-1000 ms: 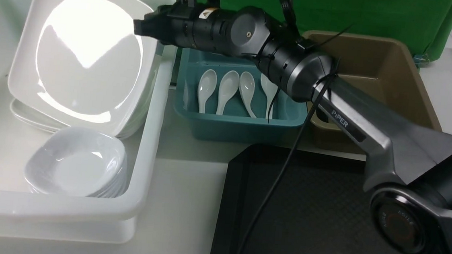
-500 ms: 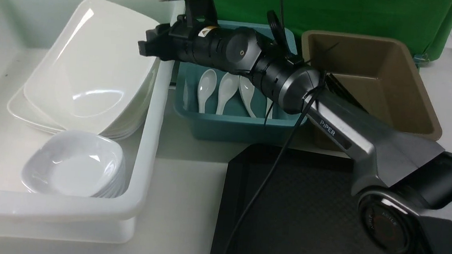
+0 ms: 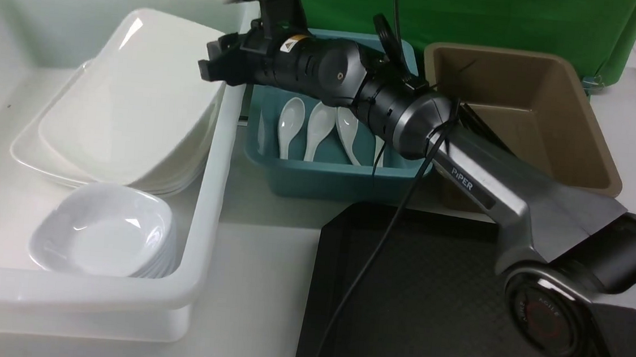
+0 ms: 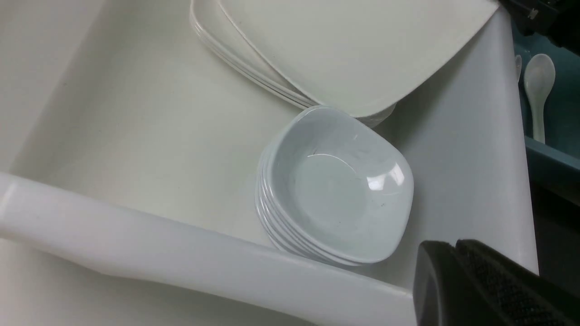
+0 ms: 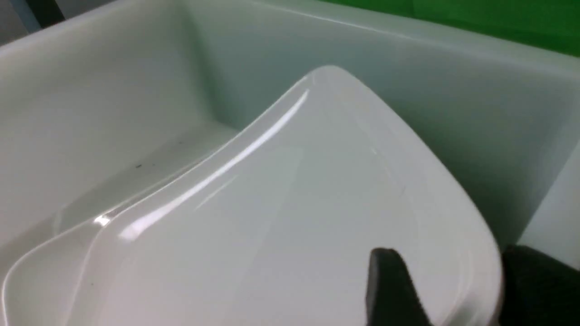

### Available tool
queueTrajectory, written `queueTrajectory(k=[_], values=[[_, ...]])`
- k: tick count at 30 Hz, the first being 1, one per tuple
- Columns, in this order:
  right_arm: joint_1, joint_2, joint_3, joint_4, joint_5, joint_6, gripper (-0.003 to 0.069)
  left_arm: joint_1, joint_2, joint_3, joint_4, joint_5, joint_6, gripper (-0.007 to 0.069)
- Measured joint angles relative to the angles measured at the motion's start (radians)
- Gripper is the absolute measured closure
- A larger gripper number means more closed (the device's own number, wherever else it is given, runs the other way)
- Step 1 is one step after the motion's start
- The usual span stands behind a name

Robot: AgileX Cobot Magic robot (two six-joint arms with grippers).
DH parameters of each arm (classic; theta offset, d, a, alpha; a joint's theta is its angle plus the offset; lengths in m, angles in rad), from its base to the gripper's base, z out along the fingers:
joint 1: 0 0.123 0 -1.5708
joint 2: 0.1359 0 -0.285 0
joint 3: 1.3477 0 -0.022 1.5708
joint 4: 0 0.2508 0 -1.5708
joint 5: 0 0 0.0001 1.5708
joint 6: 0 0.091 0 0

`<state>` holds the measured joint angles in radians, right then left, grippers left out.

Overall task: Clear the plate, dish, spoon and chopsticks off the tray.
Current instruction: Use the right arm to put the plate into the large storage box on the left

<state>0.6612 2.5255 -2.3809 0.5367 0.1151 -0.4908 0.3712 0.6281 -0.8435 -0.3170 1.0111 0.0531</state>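
One glossy square plate (image 3: 126, 95) tilted in the white plastic bin (image 3: 212, 193), right gripper (image 5: 451, 256) spread wide around its edge, left gripper (image 4: 453, 246) clenched. Bumpy black tray (image 3: 410, 305), whitish tabletop (image 3: 259, 281), green cloth (image 3: 506, 17) behind.

Right arm outstretched, tool (image 5: 457, 285) open — left tool (image 4: 453, 246) shut

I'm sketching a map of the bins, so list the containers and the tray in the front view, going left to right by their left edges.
White bin → blue bin → black tray → brown bin
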Motion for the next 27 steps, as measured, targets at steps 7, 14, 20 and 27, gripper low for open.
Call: queueTrajectory(k=[7, 14, 20, 27], values=[[0.0, -0.01, 0.0, -0.022, 0.003, -0.001, 0.017, 0.0, 0.0, 0.0, 0.0, -0.004, 0.0, 0.0615], [-0.008, -0.065, -0.003, -0.038, 0.047, -0.001, 0.0165, 0.0, 0.0, 0.0, 0.0, -0.011, 0.0, 0.0615], [-0.016, -0.08, -0.005, -0.058, 0.151, 0.003, 0.0165, 0.0, 0.0, 0.0, 0.0, -0.011, 0.0, 0.0615], [-0.02, -0.16, -0.005, -0.209, 0.243, 0.092, 0.0278, 0.0, 0.011, 0.0, 0.0, -0.011, 0.0, 0.0615]])
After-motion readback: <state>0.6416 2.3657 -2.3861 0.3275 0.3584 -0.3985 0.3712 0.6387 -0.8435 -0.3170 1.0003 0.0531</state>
